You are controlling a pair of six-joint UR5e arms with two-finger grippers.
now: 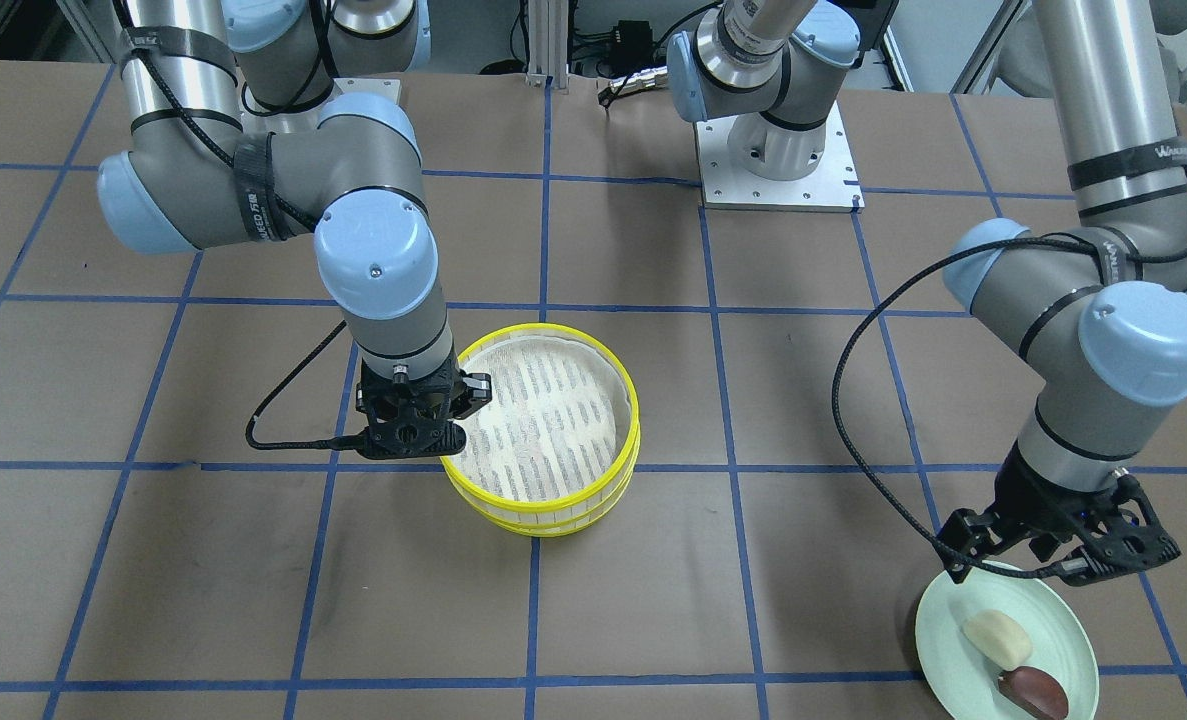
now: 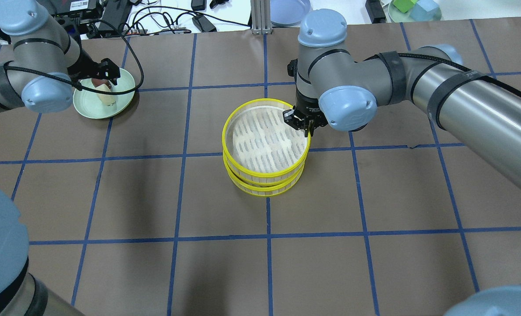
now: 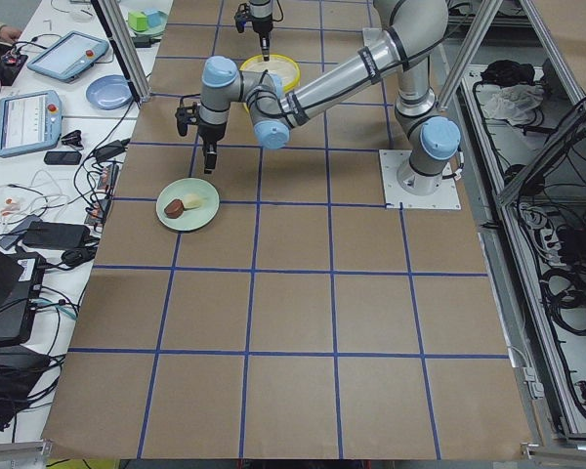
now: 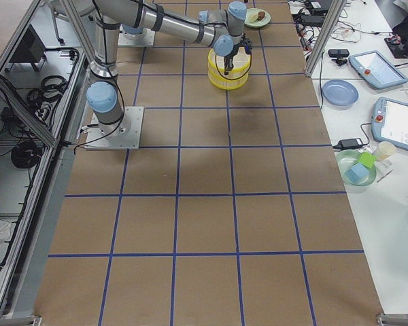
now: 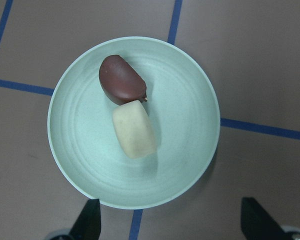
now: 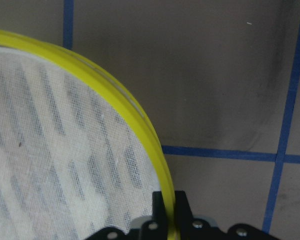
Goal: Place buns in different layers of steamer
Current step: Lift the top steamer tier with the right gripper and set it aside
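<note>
Overhead exterior view gives us the two steamer layers stacked near the middle of the table (image 2: 133, 197): the top layer (image 2: 224, 136) sits squarely on the lower layer (image 2: 260, 191), their yellow rims one above the other. We see nothing lying on the top layer's white mesh liner (image 2: 264, 140).

The right pincer (image 2: 306, 125) stands at the stack's far right edge. In the right wrist view its two fingers are clamped on the top layer's yellow rim, one inside the rim and one outside.

Both buns lie on the pale green plate (image 5: 185, 150) at the table's far left, well apart from the steamer. The cream-white bun (image 5: 135, 129) lies near the plate's middle. The reddish-brown bun (image 5: 121, 80) touches it end to end and lies closer to the rim.

The left pincer (image 1: 1043, 560) hovers above the plate's edge on the robot's side. We see its fingers spread wide apart, touching neither bun.
</note>
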